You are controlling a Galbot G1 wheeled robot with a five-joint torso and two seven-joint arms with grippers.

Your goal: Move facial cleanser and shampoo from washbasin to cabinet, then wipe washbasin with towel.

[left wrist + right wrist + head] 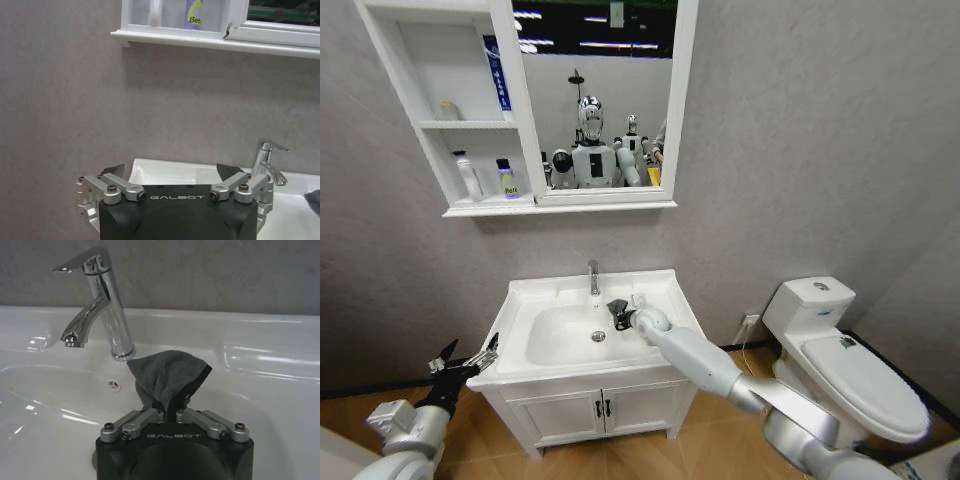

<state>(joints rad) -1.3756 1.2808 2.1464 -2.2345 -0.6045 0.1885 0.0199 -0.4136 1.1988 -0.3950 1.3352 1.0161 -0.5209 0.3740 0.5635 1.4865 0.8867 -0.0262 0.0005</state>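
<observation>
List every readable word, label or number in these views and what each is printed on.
"GALBOT": on the left gripper body, left wrist view.
"GALBOT": on the right gripper body, right wrist view.
"Bet", cut off: on the purple bottle in the cabinet.
Blue tube label: too small to read.

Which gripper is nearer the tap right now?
Right. The right gripper holds the towel just in front of the tap; the left gripper hangs open off the washbasin's front-left corner.
</observation>
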